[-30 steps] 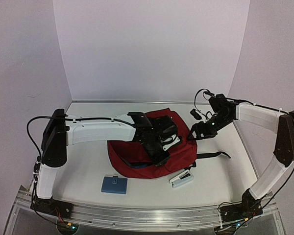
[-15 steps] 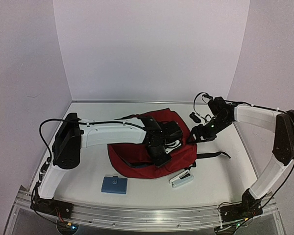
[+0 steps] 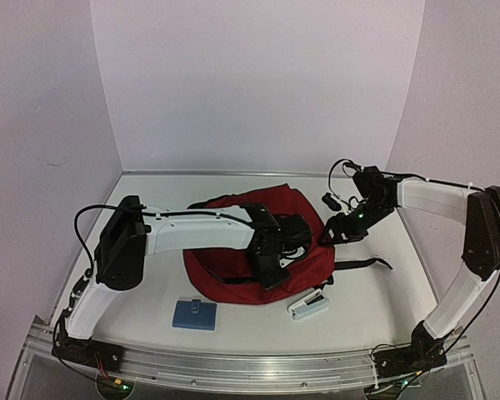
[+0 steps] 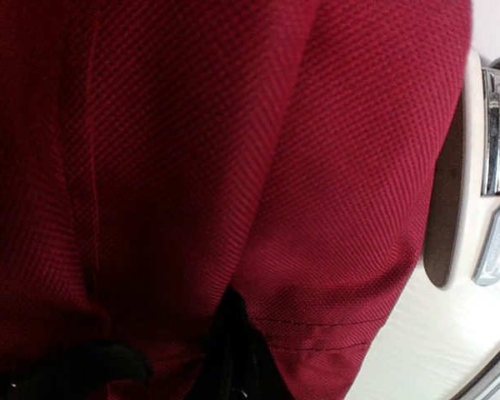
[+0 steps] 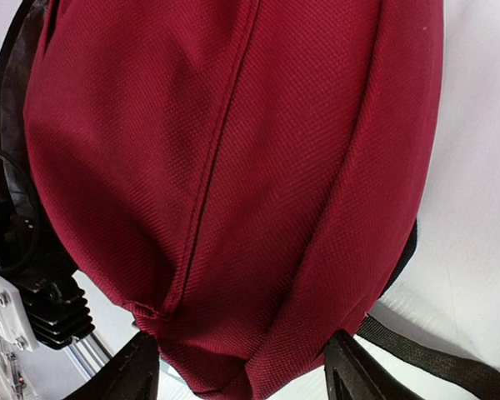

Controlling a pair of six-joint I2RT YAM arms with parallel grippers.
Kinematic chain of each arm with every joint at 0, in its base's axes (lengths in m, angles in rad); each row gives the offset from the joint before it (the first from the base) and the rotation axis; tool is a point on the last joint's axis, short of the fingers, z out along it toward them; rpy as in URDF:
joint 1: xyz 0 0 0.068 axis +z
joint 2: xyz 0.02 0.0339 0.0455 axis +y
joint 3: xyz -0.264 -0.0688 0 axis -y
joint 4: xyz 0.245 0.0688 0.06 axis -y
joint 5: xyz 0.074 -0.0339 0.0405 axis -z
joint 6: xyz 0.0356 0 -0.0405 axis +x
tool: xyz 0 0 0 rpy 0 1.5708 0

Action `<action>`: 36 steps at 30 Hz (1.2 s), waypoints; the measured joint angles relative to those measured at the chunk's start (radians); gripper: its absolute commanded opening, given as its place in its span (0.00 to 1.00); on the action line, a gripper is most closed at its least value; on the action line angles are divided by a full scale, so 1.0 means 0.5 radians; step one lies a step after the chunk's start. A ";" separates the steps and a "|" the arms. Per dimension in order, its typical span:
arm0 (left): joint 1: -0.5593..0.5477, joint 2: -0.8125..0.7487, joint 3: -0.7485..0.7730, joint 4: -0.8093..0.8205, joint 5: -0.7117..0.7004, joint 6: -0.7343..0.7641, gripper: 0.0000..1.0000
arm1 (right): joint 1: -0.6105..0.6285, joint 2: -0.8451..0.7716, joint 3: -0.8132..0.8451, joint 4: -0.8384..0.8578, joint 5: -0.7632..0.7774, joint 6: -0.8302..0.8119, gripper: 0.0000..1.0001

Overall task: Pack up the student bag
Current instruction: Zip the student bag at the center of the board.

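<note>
The student bag (image 3: pixel 233 254), dark red with black straps, lies flat in the middle of the table. My left gripper (image 3: pixel 272 268) presses down on the bag's near right part. In the left wrist view red fabric (image 4: pixel 192 150) fills the frame and bunches into a fold at the black fingertips (image 4: pixel 232 333), so the gripper (image 4: pixel 233 358) is shut on the cloth. My right gripper (image 3: pixel 327 237) is at the bag's right edge. In the right wrist view it (image 5: pixel 242 367) stands open, its two black fingers (image 5: pixel 127 375) on either side of the bag's rounded edge (image 5: pixel 233 208).
A white case with a metal clip (image 3: pixel 308 305) lies just off the bag's near right corner, also the white case (image 4: pixel 475 200) in the left wrist view. A blue wallet (image 3: pixel 194 315) lies near the front. A black strap (image 3: pixel 362 265) trails right. A small black part of my right arm sits behind the right gripper.
My left arm has reached further right across the bag and its gripper has closed on the fabric. The right gripper has narrowed a little around the bag's edge.
</note>
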 measured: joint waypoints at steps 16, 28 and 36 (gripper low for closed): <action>-0.004 -0.489 -0.474 0.266 0.110 -0.032 0.00 | 0.000 0.104 0.016 0.007 0.198 -0.009 0.00; -0.004 -0.733 -0.928 0.486 0.087 -0.131 0.00 | -0.123 0.193 0.238 -0.060 0.310 -0.052 0.00; 0.044 -1.038 -1.336 0.752 -0.037 -0.398 0.00 | -0.285 0.208 0.269 -0.052 0.402 -0.119 0.00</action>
